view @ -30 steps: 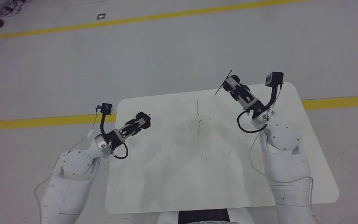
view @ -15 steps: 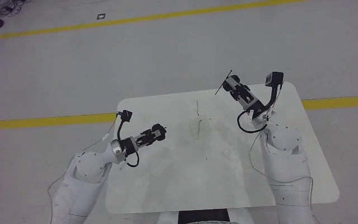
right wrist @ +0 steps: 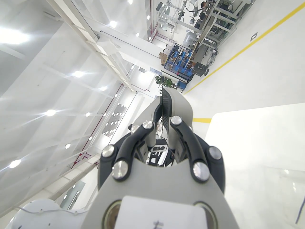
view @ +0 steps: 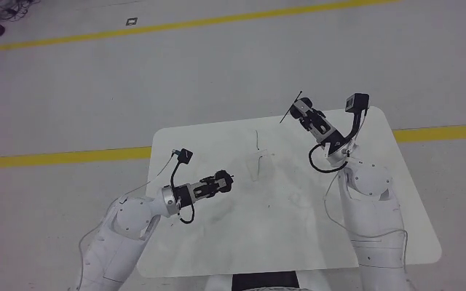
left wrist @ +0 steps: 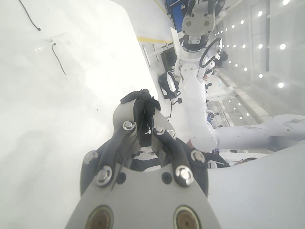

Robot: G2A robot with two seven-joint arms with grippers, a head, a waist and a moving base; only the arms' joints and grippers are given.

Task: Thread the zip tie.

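At table (view: 291, 218) edge, right end effector (view: 296, 108) clamping zip tie (view: 286, 115) (tilted)

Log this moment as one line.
left gripper: shut, over table | right gripper: shut on zip tie, aloft | second zip tie: on table

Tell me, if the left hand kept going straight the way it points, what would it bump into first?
Unclear, possibly the right arm: seen from above, the left hand points straight at it. The hand is nearly level and well above the table, so it may pass over the nearer zip tie lying mid-table.
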